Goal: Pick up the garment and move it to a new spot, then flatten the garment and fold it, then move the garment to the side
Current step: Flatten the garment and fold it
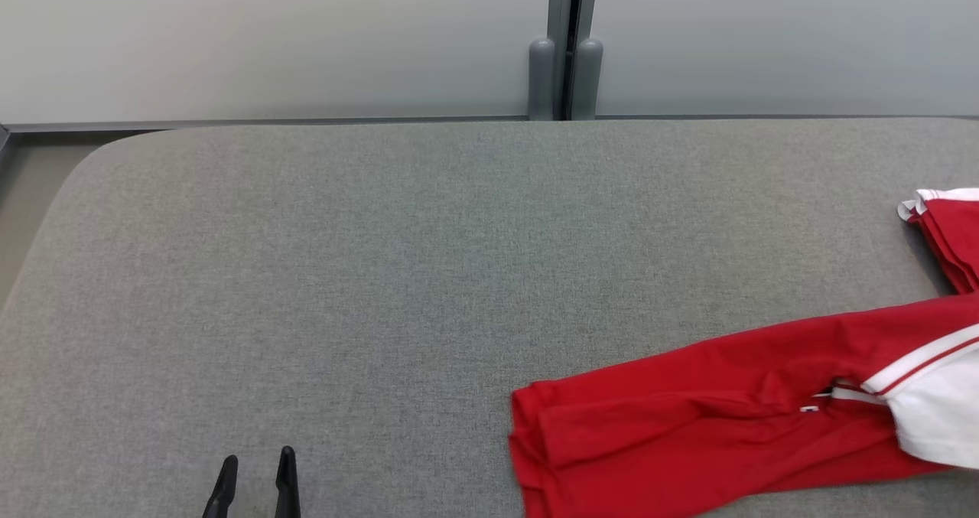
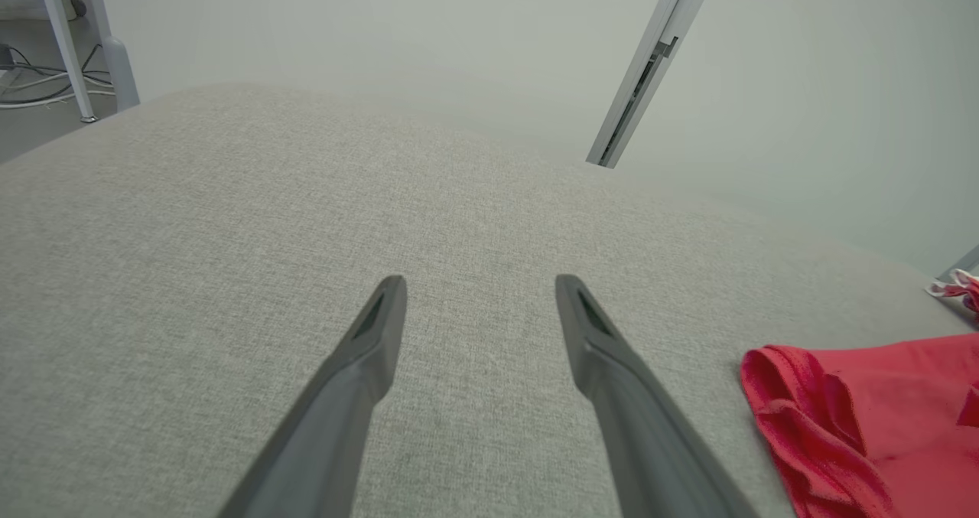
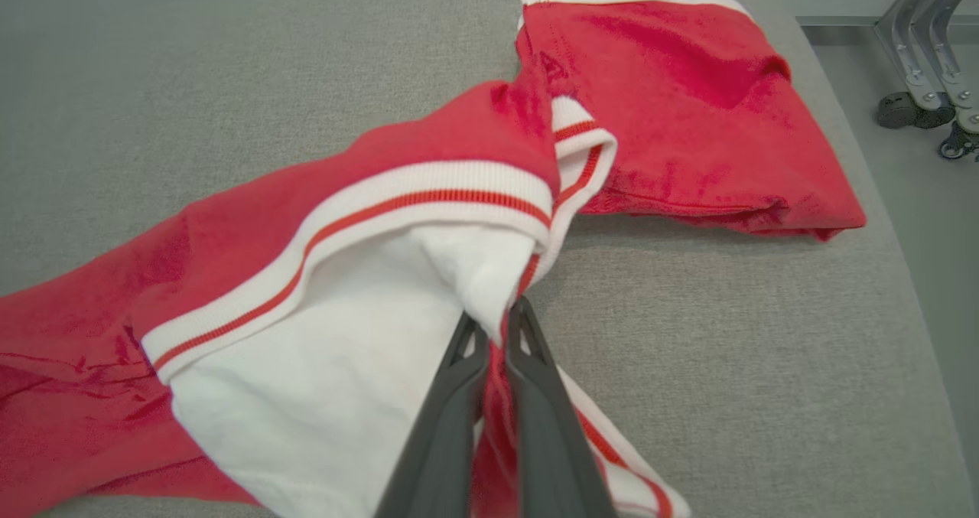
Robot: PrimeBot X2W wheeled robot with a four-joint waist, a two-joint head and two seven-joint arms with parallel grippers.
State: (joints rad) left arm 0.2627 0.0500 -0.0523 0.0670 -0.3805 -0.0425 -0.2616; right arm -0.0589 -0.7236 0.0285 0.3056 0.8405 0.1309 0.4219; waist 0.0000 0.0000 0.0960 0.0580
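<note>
A grey fabric-covered table [image 1: 382, 273] takes up most of the head view, its far edge rounded at the 10 o'clock corner. Behind it, at 12 o'clock, stand pale wall panels [image 1: 268, 36], split by a grey post [image 1: 566, 66].

The garment [image 1: 688, 418], red with white ribbed trim, lies on the table at 4 o'clock in the head view. A long red part stretches towards 8 o'clock and ends in a bunched, folded edge. A second red fold with a white hem sits at 3 o'clock, cut off by the edge of the view. In the right wrist view the garment [image 3: 428, 143] runs from 8 o'clock up to a folded red bundle at 1 o'clock, with a white panel and a red-striped band in the middle. In the left wrist view its red end [image 2: 857, 411] lies at 4 o'clock.

The left gripper [image 1: 258, 457] is at 7 o'clock in the head view, above bare table, well apart from the cloth. Its wrist view shows the left gripper [image 2: 482, 281] with fingers spread wide and nothing between them.

The right gripper [image 3: 497, 319] has its fingers pressed together, pinching a fold of the garment where white cloth meets the striped trim.
</note>
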